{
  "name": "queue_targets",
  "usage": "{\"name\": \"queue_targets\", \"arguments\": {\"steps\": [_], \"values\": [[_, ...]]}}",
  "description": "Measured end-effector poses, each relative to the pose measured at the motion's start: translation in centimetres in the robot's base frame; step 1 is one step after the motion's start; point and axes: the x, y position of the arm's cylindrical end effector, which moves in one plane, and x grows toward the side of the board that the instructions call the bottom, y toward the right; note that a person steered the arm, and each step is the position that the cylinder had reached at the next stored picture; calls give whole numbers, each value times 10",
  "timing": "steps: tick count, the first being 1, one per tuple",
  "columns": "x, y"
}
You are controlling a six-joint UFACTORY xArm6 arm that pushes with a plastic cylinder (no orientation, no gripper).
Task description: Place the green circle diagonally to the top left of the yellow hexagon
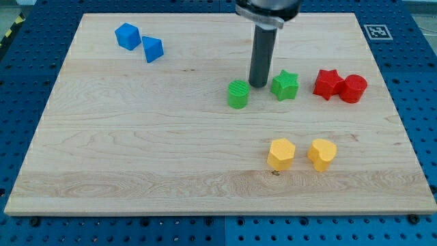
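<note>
- The green circle [237,94] stands just right of the frame's centre, a little above mid-height, flat on the wooden board [136,150]; it is a short ribbed cylinder
- Judging by its look it is a small, light, rigid plastic piece, not fragile, and likely to slide readily on the smooth wood; its round wall means an off-centre push would probably let it roll off the rod sideways, so contact should go through its middle
- There is nothing to grasp with: the arm ends in a plain rod, no jaws to spread or close, so the only hold is a push against the block's side
- My tip [258,85] rests on the board just to the upper right of the green circle, in the gap between it and the green star [285,85]; whether it touches either I cannot tell
- The yellow hexagon [280,154] lies lower right of the green circle, well apart, so the circle already sits up and to its left; any remaining move looks like a short nudge
- A yellow heart [321,154] sits just right of the hexagon
- A red star [328,83] and red circle [354,89] touch at the right
- Two blue blocks [127,35] [153,49] sit upper left
</note>
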Motion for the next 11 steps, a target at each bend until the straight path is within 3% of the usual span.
{"name": "queue_targets", "arguments": {"steps": [1,3,6,7,8,10,11], "values": [[-11,30],[91,81],[-16,28],[-14,-12],[21,-34],[93,4],[76,-15]]}}
